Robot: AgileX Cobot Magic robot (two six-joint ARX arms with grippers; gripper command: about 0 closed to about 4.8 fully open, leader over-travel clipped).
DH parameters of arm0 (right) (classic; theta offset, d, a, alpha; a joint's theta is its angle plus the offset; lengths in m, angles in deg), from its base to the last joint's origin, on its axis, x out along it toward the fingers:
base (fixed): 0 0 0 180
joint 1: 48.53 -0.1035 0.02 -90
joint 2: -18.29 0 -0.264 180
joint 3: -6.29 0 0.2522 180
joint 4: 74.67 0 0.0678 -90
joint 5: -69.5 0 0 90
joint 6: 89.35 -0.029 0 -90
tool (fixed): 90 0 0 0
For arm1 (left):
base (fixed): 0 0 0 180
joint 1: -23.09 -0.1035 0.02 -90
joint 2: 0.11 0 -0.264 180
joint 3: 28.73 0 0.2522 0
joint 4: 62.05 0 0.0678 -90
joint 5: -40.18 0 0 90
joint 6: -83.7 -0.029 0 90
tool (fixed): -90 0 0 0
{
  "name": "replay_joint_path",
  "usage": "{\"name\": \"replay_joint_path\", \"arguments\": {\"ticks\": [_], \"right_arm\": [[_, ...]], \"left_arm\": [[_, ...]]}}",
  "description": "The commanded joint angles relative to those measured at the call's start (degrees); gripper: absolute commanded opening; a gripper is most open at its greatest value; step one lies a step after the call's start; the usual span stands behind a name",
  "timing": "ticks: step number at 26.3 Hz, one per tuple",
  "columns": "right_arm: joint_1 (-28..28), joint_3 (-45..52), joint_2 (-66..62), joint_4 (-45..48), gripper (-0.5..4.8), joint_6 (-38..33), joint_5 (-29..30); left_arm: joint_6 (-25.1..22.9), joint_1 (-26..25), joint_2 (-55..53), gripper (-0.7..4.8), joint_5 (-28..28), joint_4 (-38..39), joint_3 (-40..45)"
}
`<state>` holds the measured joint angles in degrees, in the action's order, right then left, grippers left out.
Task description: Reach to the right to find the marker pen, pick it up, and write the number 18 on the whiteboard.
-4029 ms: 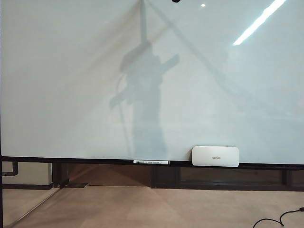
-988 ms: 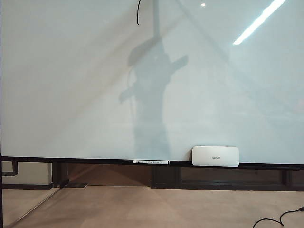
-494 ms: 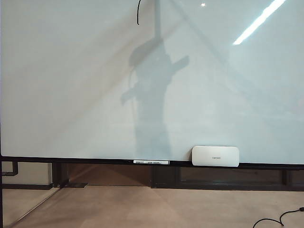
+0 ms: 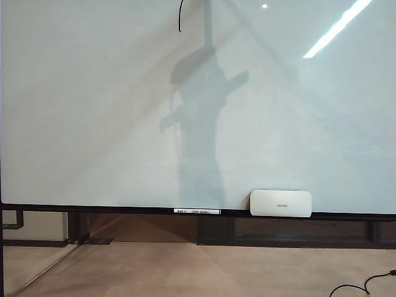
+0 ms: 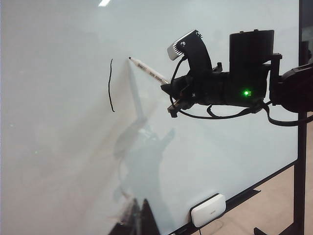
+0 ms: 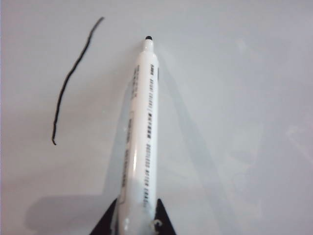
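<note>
Marker pen point(image 6: 139, 137) sits clamped in the right gripper point(image 6: 136, 223), tip just right of the finished 1 stroke point(image 6: 73, 78), high on the whiteboard point(image 4: 93, 124). The 8 is unwritten: I'd press lightly, keep a clear gap from the stroke, and match its height. Left gripper is shut and empty.

Even indoor light, ceiling-lamp glare point(image 4: 337, 28), arm shadow point(image 4: 198, 124) on whiteboard point(image 4: 74, 124)
</note>
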<state>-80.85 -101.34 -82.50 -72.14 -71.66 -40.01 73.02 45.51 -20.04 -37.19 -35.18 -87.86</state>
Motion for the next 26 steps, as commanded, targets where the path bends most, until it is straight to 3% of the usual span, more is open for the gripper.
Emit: {"name": "replay_joint_path", "arguments": {"ticks": [1,13,26], "right_arm": [[0.63,-0.35,0.17,1.42,-0.03,0.07,0.35],[0.87,-0.35,-0.46,-0.22,-0.03,0.02,0.59],[1.51,-0.35,-2.64,-9.25,-0.03,-5.09,-0.04]], "left_arm": [[-0.04,0.04,-0.02,-0.05,0.09,-0.35,-0.28],[-0.5,0.02,-0.02,-0.05,0.07,-0.35,-0.31],[-1.33,0.04,-0.02,-0.05,0.07,-0.33,-0.31]]}}
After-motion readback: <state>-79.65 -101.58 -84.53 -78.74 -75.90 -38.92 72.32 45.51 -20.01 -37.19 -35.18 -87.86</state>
